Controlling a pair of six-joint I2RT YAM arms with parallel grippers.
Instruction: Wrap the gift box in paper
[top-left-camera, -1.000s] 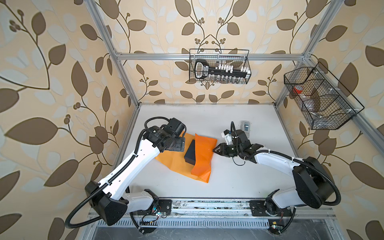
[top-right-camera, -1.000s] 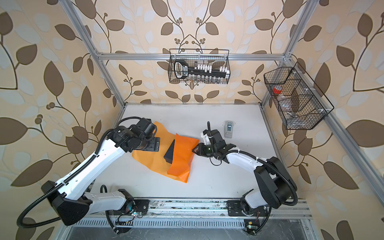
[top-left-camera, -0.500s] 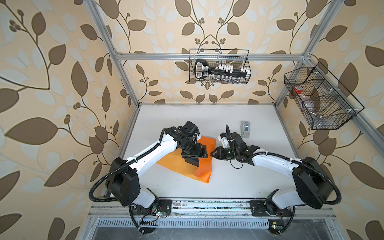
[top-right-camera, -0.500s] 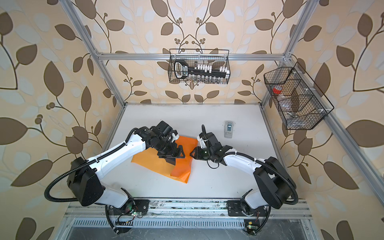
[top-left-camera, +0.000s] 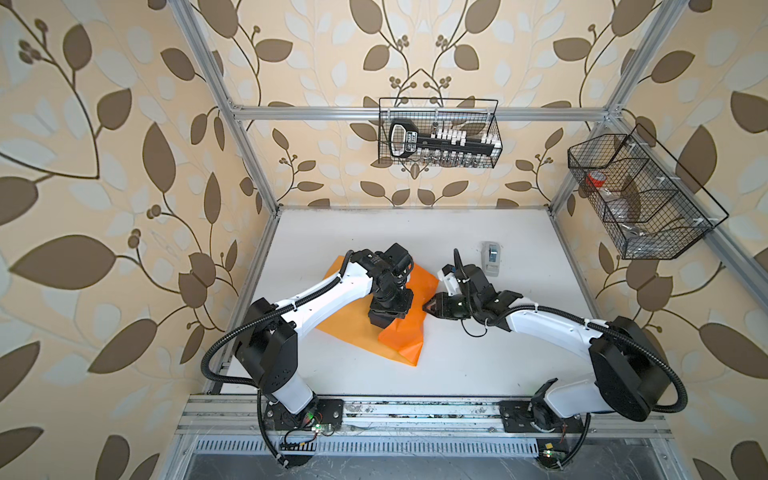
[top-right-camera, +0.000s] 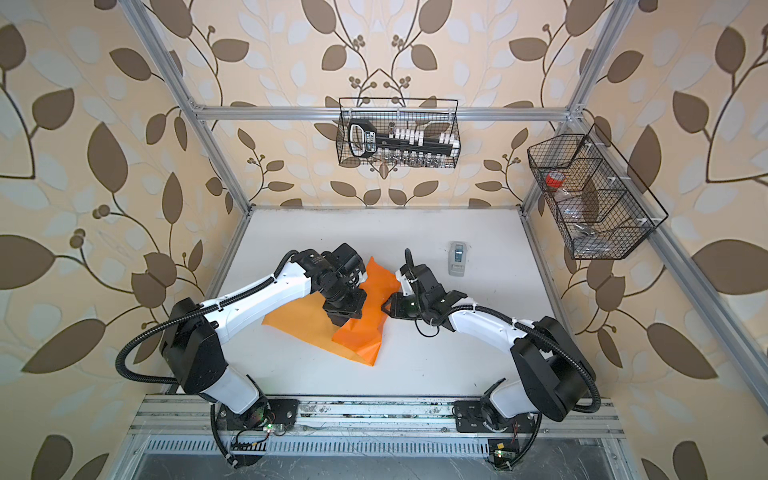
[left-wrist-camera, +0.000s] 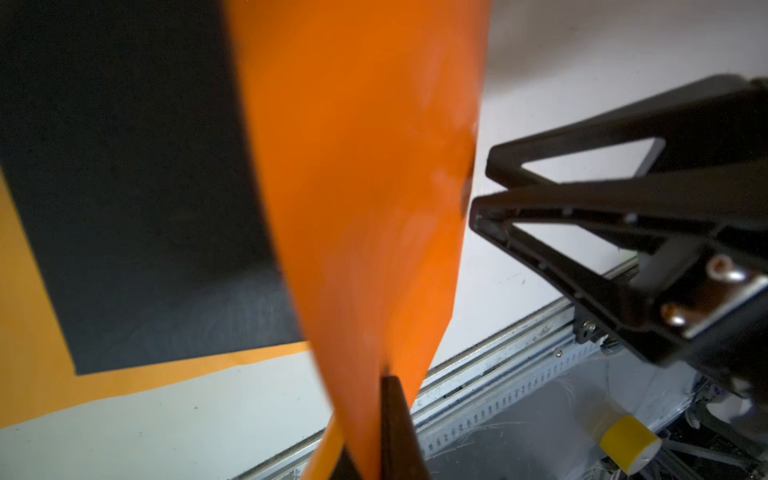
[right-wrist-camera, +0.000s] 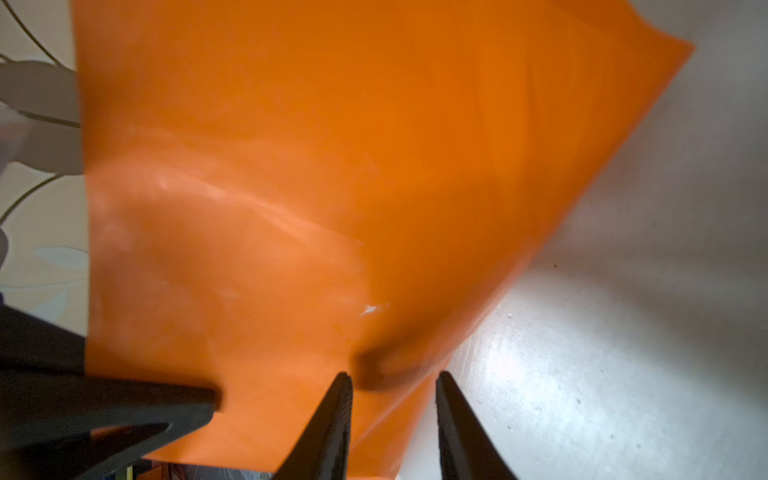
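The orange paper (top-left-camera: 399, 338) (top-right-camera: 359, 334) lies on the white table with its right part folded up as a flap. The black gift box (left-wrist-camera: 124, 187) rests on the sheet beside that flap; in both top views my left arm covers most of it. My left gripper (top-left-camera: 390, 309) (top-right-camera: 345, 309) (left-wrist-camera: 374, 384) points down over the box and is shut on the raised flap (left-wrist-camera: 365, 166). My right gripper (top-left-camera: 427, 305) (top-right-camera: 384, 307) (right-wrist-camera: 392, 376) stands open at the flap's right edge, its jaws apart with the paper (right-wrist-camera: 291, 166) just ahead of the tips.
A small grey-white tape dispenser (top-left-camera: 491, 257) (top-right-camera: 457, 259) stands behind the right gripper. One wire basket (top-left-camera: 438, 133) hangs on the back wall and another (top-left-camera: 640, 195) on the right wall. The aluminium rail (left-wrist-camera: 519, 345) runs along the table's front edge.
My left arm swung in from the sheet's left side to above the box, and its gripper went from open to shut on the flap. The right gripper edged left toward the flap.
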